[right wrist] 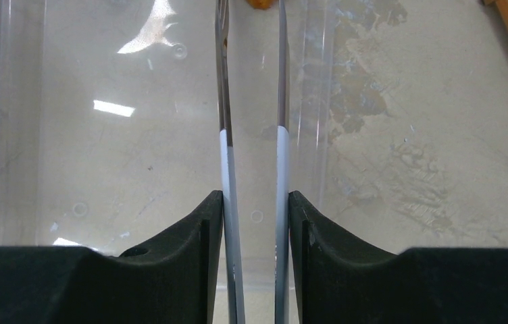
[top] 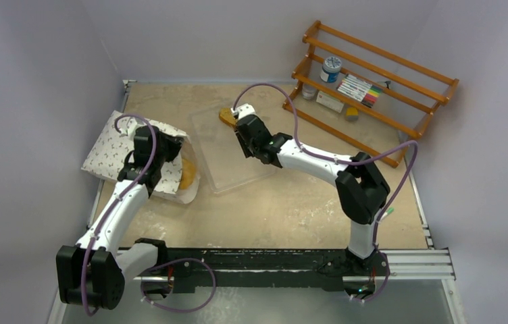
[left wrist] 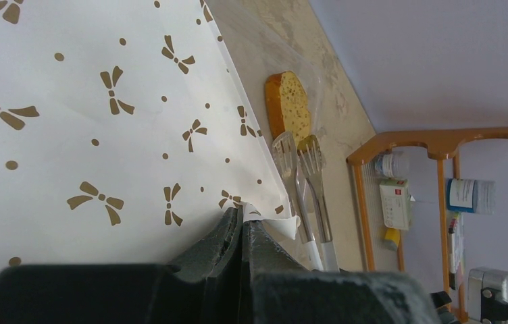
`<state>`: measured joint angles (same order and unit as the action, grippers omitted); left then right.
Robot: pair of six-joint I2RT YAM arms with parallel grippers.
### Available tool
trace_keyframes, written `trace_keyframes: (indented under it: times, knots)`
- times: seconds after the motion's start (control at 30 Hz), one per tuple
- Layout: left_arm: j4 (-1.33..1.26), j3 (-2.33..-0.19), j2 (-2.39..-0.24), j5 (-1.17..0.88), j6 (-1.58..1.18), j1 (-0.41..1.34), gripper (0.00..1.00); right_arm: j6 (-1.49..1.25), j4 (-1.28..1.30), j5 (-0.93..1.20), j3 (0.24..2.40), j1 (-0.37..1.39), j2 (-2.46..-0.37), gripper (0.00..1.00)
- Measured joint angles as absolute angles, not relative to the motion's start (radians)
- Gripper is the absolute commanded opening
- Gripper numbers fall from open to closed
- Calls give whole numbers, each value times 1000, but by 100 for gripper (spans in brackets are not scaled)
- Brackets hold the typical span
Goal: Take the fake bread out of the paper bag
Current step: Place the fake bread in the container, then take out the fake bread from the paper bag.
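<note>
1. the left gripper (left wrist: 243, 229) is clenched on the lip of the paper bag (top: 111, 152), jaws tight together with a corner of the printed paper nipped between them; the bag lies at the left side of the table (top: 292, 209), its mouth facing the middle.
2. the right gripper (right wrist: 254, 202) is grasping the metal tongs (right wrist: 228, 162) by their white-sleeved handles, one arm against each finger; the two arms stand apart, and a bit of orange-brown bread shows between them at the top edge of the right wrist view.
3. the tongs hang over the clear tray (top: 227, 177), which sits just beside the bag's mouth; their tips are near a slice of fake bread (top: 227, 117), tan with dark specks, at the tray's far end and seemingly inside it; whether the tips touch it, i cannot tell.
4. done so far, as i judge it: that one slice is out of the bag and set down at the tray.
5. left to do: a golden-orange pastry (top: 187, 174) shows at the bag's mouth, partly under the paper; it is not yet out; anything deeper in the bag is hidden, so i cannot say how many pieces remain.
6. my reading: the task is in its early part; the next move likely calls for the tongs to cross to the pinched mouth and close on the pastry there.
</note>
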<state>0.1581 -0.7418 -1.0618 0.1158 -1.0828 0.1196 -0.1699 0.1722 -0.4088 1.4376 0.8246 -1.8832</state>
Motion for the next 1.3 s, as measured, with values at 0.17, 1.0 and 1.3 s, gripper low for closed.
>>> trace_keyframes:
  times: [0.17,1.0,1.3]
  knots:
    - [159,-742,-1062,116,-1082,120,0,-176,165,-408,1405,825,-1842,39]
    - [159,-742,-1078,107,-1081,118,0,-278,273,-326,1228,1063,-1409,35]
    - [159,-743,-1090,91,-1076,112,0,-315,300,-286,1211,1143,-1332,34]
